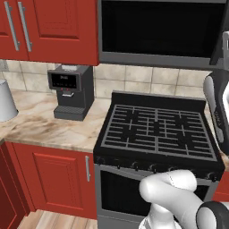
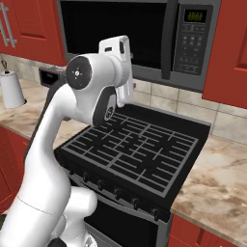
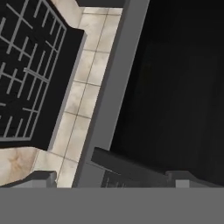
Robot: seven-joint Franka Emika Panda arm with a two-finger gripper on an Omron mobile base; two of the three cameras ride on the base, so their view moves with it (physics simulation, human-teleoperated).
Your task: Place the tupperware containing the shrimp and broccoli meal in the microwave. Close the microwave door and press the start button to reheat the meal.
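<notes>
Two fingertips point(image 3: 41, 177) stand spread wide with nothing between them, the gripper point(image 3: 111, 180) facing the microwave door point(image 3: 175, 87). The microwave point(image 1: 161, 33) hangs above the stove point(image 1: 156, 129), its long axis running left to right, door facing you and apparently shut. Judged step: pressing start. You need to reach the control panel point(image 2: 193, 41) at its right end.

- honestly nothing here is actually readable
- the microwave point(image 2: 144, 38) has a small display point(image 2: 195, 16) at the top of its control panel, glowing yellowish digits, way too blurry to make out
- keypad buttons point(image 2: 190, 46) below that display have pale marks, can't read those either
- coffee machine point(image 1: 71, 91) has a dark front panel with faint marks, illegible
</notes>
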